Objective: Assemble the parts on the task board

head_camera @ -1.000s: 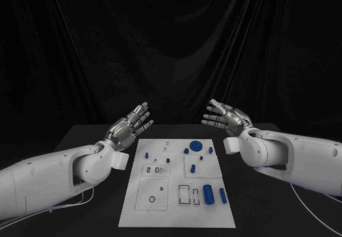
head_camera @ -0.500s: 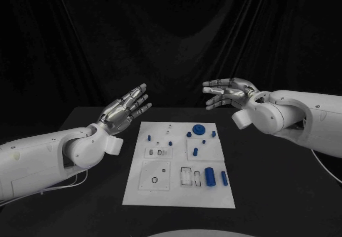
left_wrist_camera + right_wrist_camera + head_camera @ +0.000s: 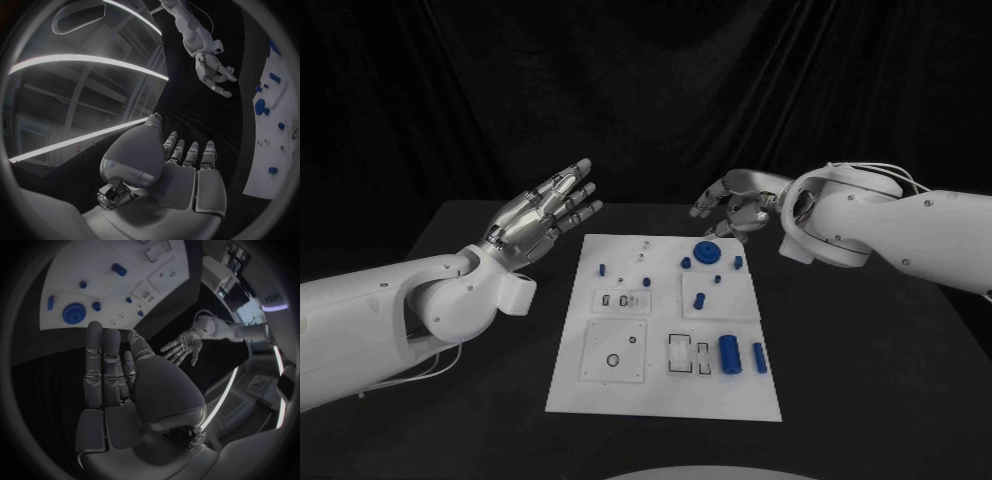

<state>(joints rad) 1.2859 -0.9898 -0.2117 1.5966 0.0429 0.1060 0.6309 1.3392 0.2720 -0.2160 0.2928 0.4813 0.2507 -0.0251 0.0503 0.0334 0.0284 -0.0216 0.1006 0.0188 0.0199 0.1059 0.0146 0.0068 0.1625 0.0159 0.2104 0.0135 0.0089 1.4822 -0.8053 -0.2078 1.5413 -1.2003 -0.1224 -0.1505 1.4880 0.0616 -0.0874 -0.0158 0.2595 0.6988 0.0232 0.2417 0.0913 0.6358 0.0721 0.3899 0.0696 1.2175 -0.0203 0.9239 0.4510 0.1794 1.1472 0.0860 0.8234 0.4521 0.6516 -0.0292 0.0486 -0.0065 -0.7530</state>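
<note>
I have both hands up off the tabletop and nothing picked yet, so I read this as the reach before the first grasp. My right hand (image 3: 737, 205) hangs over the far edge of the task board (image 3: 661, 395), just beyond the board's far right corner, fingers loosely bent and apart, holding nothing; the right wrist view shows the fingers (image 3: 103, 365) stretched toward the board with the blue gear-like disc (image 3: 75, 313) just ahead of them. My left hand (image 3: 542, 212) is raised beside the board's far left corner, palm flat, fingers spread wide, also empty. The board itself lies in the middle of the tabletop, long side running away from me. On it, the blue disc (image 3: 710, 251) sits near the far edge toward the right, with small blue pegs (image 3: 685, 263) just beside it; the large blue cylinder (image 3: 728, 351) and a slimmer blue pin (image 3: 759, 357) lie near the right edge toward the near end, next to two rectangular slots (image 3: 676, 355). A round recess (image 3: 610, 359) sits on the near left panel. My guess is the disc is the right hand's target. The next move calls for lowering that hand straight onto the disc, fingers opened enough to straddle it without nudging the neighbouring pegs. I'd hold the left hand clear of it.
</note>
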